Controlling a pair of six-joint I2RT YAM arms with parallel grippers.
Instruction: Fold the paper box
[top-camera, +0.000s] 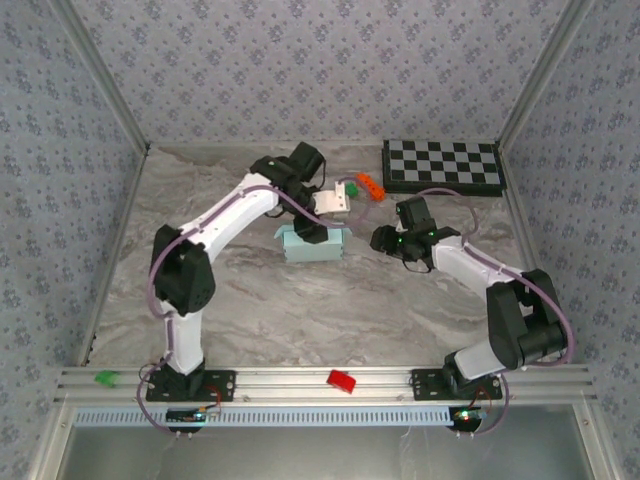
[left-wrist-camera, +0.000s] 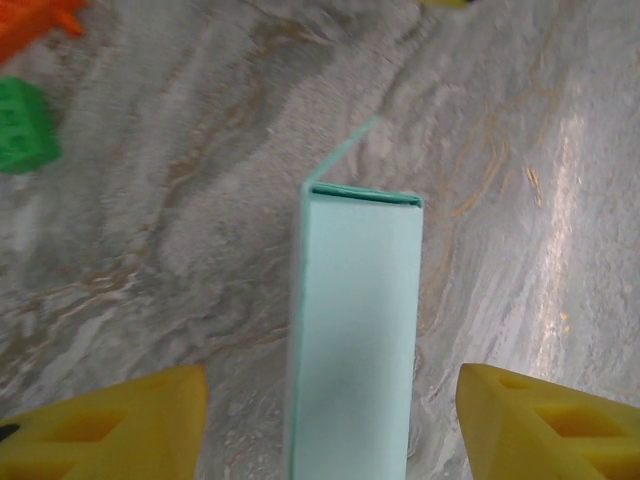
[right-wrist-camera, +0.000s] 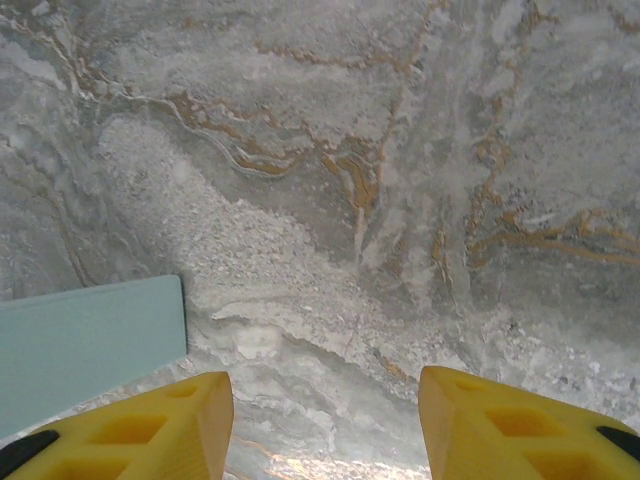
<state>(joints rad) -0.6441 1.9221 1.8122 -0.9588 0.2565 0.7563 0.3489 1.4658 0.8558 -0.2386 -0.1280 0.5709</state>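
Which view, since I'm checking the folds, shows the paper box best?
The left wrist view: the paper box sits close up, top face and end flap clear. The top external view shows it small, partly under the left arm; the right wrist view catches one corner.

The paper box (top-camera: 316, 245) is set on the surface (top-camera: 300, 320) near its middle. The left end effector (top-camera: 308, 228) is positioned over the box, which is seen between its spread fingers (left-wrist-camera: 120, 425), clear of both. The right end effector (top-camera: 385, 240) is held just right of the box, apart from it, parted over bare surface. A checkerboard (top-camera: 443, 166) is laid at the far right corner. A small block (top-camera: 370, 185) and a second small block (top-camera: 353, 188) are placed left of it, behind the box.
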